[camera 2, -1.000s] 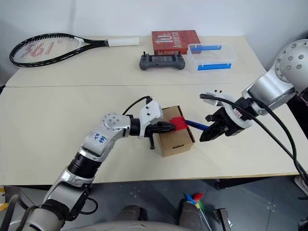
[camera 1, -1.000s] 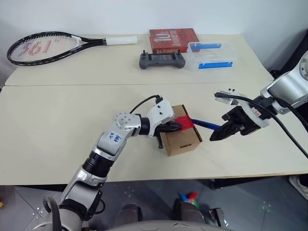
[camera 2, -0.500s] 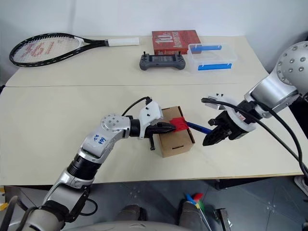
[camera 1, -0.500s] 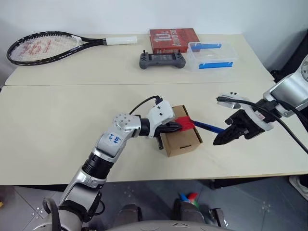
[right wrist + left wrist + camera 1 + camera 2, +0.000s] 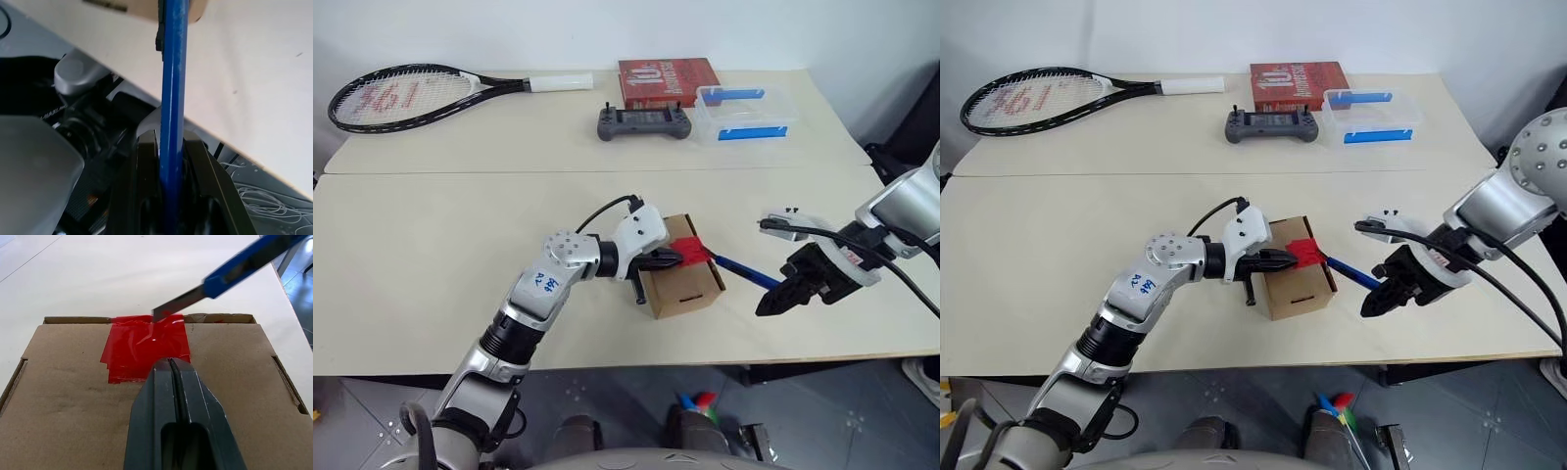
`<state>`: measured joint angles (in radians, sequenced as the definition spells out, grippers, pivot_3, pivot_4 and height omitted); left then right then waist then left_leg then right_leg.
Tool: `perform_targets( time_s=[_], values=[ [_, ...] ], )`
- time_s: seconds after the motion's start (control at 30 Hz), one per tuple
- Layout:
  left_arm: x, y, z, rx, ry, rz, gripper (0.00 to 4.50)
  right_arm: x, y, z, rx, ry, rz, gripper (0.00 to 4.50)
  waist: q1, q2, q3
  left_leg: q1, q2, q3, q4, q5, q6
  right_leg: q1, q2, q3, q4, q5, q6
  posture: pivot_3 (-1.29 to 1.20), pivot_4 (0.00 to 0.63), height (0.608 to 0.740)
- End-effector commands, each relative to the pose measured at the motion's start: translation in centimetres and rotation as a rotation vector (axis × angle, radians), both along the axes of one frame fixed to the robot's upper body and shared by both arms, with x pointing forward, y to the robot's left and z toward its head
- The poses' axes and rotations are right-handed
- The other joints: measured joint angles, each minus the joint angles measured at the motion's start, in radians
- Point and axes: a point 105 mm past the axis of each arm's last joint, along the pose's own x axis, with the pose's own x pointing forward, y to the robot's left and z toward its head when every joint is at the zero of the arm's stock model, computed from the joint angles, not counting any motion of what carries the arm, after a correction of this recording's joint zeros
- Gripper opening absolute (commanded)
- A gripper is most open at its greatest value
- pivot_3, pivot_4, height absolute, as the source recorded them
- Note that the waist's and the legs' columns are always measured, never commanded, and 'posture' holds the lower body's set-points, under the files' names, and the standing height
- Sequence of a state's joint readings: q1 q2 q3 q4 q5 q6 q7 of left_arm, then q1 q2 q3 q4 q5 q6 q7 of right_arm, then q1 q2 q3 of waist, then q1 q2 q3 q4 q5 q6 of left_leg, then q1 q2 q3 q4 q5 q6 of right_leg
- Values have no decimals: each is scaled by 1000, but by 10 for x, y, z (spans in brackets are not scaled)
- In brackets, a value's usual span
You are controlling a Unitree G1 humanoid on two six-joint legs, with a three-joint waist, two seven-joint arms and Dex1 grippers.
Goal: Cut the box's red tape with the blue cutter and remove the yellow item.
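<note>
Table (image 5: 431, 235) is mostly bare around the work. The box (image 5: 690, 286) sits near its front edge, flaps down. Left gripper (image 5: 668, 259) is pinched closed, tips pressing on the red tape (image 5: 146, 350) to pin the lid. Right gripper (image 5: 773, 301) clamps the blue cutter (image 5: 744, 270), blade tip at the tape's far edge. Advice: keep blade shallow, draw along the seam, away from left fingertips. Yellow item presumably inside.

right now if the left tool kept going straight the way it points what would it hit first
The left tool, shut and resting on the box, points across the red tape. Going straight on, it would likely meet the knife's blade tip at the tape's far edge, though depth there is hard to judge.
</note>
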<state>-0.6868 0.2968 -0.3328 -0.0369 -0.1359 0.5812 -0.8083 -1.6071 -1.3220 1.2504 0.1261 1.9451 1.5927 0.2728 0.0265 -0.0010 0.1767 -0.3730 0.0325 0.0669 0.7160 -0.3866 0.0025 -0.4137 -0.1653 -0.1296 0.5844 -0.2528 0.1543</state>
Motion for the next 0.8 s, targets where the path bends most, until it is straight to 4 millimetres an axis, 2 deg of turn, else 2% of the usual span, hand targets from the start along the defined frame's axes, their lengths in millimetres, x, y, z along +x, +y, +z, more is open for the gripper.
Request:
perform_targets(
  time_s=[0.03,0.33,0.47,0.67,0.8],
  values=[
    [0,14,-45,113,148,63,0,-10,2,-2,14,51,26,160,0,0,0,0,0,0,0,0,0,0,0,0,0,0,0,0,150,740],
    [0,14,-44,108,151,69,0,-4,-6,-7,-13,20,-13,160,0,0,0,0,0,0,1,0,0,0,0,0,1,0,0,0,150,740],
    [-1,15,-44,107,151,72,0,20,6,14,47,-99,-18,160,-3,1,-1,1,0,1,1,0,0,0,0,0,1,0,0,0,150,740],
    [1,16,-41,105,145,73,0,19,15,22,90,-122,17,160,0,2,-1,0,1,1,2,0,0,0,0,0,1,0,-1,0,150,740],
    [1,16,-40,107,143,71,0,34,14,27,74,-187,-16,160,0,2,-1,0,1,1,2,0,0,0,0,0,1,0,-1,0,150,740]
  ],
)
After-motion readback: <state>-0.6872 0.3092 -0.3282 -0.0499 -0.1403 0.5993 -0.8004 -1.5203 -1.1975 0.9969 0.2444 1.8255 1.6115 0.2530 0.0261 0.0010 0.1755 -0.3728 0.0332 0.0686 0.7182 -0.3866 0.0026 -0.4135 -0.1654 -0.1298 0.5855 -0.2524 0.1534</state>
